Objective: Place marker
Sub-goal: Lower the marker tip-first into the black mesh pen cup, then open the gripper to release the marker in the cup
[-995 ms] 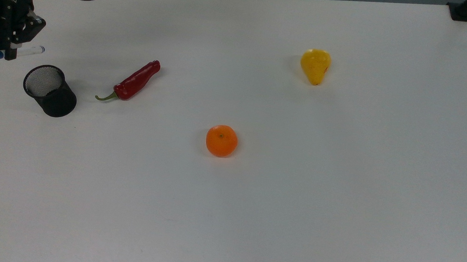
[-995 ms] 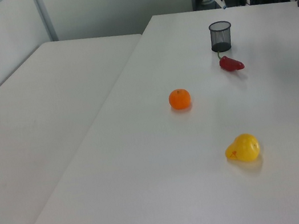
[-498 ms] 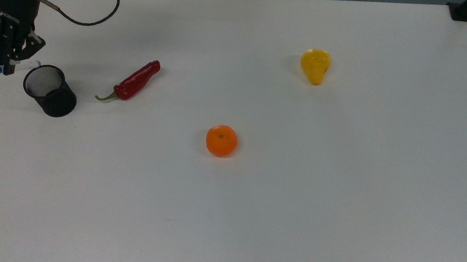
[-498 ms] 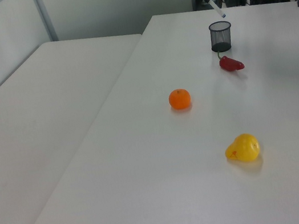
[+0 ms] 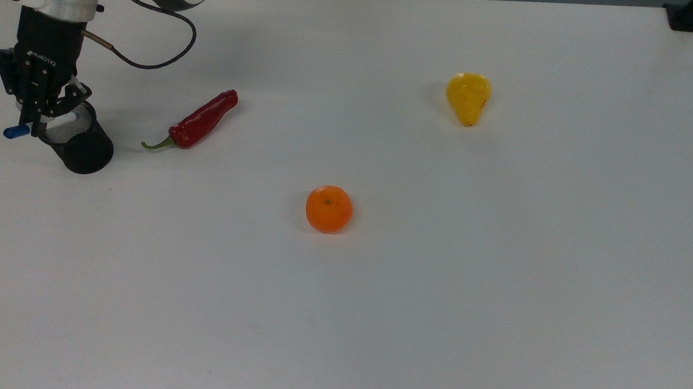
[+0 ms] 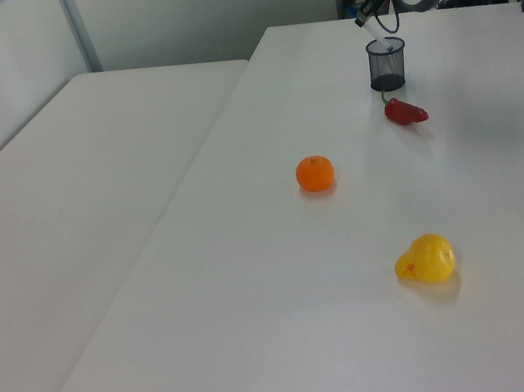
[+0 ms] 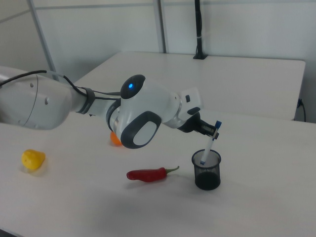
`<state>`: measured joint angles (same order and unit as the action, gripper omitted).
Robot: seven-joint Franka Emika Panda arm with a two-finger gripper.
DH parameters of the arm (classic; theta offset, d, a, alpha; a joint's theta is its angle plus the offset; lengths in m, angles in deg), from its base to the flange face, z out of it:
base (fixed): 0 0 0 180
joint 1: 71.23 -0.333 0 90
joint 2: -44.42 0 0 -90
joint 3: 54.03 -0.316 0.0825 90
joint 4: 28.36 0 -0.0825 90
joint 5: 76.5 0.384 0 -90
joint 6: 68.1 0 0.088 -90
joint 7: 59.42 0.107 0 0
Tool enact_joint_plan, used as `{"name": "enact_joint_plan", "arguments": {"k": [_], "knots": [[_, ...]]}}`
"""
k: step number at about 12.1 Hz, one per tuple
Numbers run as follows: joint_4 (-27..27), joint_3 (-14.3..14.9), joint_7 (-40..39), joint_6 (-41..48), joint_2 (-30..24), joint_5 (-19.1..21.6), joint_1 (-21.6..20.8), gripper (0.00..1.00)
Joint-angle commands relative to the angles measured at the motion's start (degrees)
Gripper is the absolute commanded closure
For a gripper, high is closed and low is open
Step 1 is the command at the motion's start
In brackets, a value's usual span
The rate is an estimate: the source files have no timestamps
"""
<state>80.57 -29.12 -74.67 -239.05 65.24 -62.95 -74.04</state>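
The marker is a slim white pen with a blue cap, and my gripper is shut on it near the capped end. In the right view the marker stands steeply tilted. Its blue cap is up beside the gripper and its lower end is inside the mouth of the black mesh cup. In the top view the cup stands at the table's left, just right of the gripper and partly under it. The left view shows the gripper just above the cup.
A red chili pepper lies right of the cup in the top view. An orange sits mid-table and a yellow pear farther right. The arm's cable loops above the chili. A second white table adjoins in the left view.
My gripper carried the marker down and right in the top view, from beside the cup to over its rim. The marker tipped more upright.
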Motion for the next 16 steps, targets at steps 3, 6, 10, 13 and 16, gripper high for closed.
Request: {"name": "enact_joint_plan", "arguments": {"k": [3, 6, 10, 13, 16], "knots": [[1.64, -0.56, -0.75, -0.88, -0.69, 1.66, -0.27, 0.29], [1.47, -0.47, -0.66, 2.35, -2.96, 1.66, -0.18, 0.18], [0.59, 0.67, -1.28, 21.84, -13.41, 1.31, 0.6, 0.0], [-12.01, 0.85, -0.75, 49.29, -15.37, 1.39, 2.01, 0.0], [-24.77, 0.06, 3.79, 72.18, -16.86, 1.75, 2.01, 0.0]]}}
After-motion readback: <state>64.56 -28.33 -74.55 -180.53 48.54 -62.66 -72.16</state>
